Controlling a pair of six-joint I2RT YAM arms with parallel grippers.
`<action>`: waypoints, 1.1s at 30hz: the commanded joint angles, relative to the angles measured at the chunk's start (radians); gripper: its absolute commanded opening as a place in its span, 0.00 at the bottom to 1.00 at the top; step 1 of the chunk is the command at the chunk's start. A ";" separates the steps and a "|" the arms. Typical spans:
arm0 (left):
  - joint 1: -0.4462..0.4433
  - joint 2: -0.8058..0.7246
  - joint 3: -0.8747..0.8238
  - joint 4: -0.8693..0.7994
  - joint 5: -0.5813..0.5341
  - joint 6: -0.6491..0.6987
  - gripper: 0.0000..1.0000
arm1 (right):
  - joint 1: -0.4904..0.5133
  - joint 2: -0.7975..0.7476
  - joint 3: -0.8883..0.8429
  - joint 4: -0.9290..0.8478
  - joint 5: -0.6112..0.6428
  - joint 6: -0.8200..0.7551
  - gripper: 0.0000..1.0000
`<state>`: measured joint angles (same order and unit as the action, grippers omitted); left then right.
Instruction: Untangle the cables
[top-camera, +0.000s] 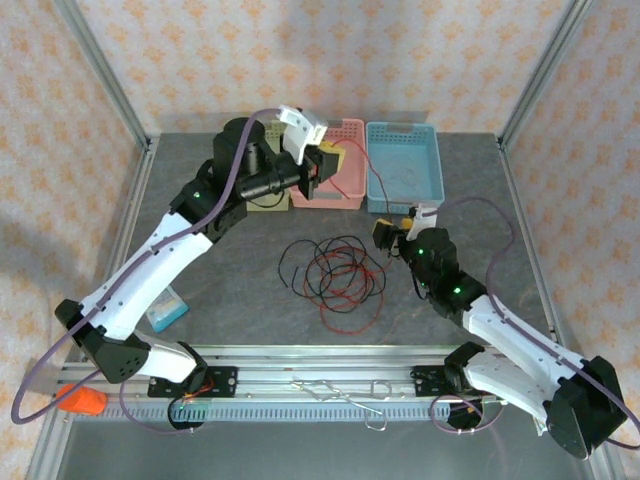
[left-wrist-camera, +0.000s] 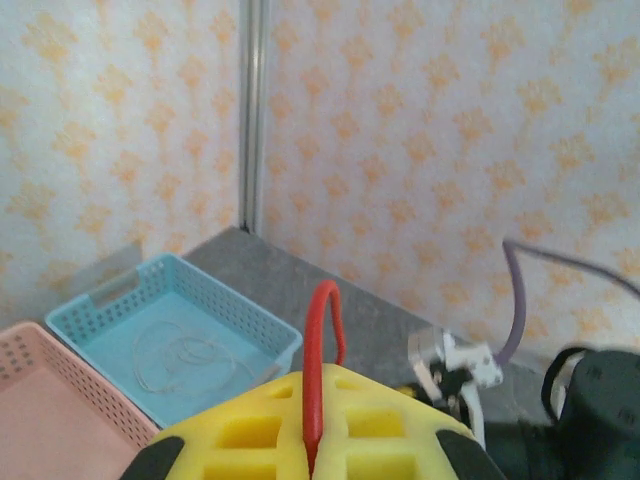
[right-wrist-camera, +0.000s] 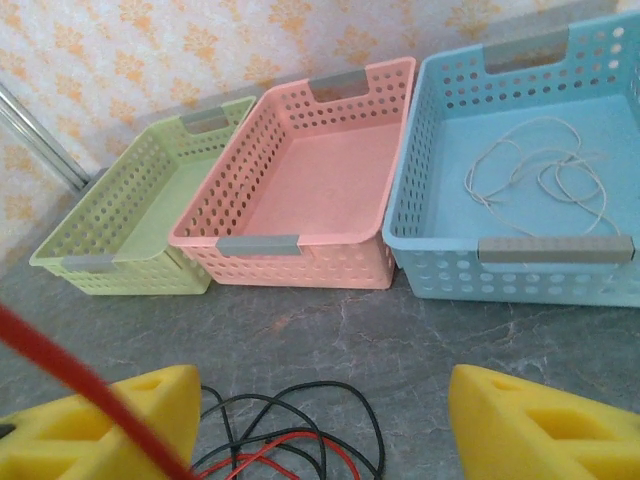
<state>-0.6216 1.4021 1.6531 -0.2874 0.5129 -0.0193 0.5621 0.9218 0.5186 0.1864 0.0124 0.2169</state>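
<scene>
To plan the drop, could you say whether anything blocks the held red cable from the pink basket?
Nothing visible does; the left gripper, shut on the red cable, hangs over the empty pink basket.

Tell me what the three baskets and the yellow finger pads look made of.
The green basket, pink basket and blue basket look like moulded plastic, slightly glossy: even rows of holes, thin walls. The pads look like smooth moulded plastic or rubber, with large hollow pockets, though that is a guess.
</scene>
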 joint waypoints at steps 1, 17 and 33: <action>-0.001 -0.012 0.122 -0.028 -0.037 -0.034 0.00 | -0.002 0.032 -0.026 0.155 0.044 0.070 0.65; 0.007 0.179 0.545 -0.221 -0.302 -0.049 0.00 | -0.002 0.060 -0.112 0.208 -0.040 0.118 0.77; 0.037 0.418 0.694 -0.218 -0.445 -0.099 0.00 | -0.002 -0.192 0.020 0.024 -0.181 -0.127 1.00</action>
<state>-0.5991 1.7992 2.2795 -0.4969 0.1097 -0.0902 0.5621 0.7654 0.4934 0.2470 -0.1654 0.1390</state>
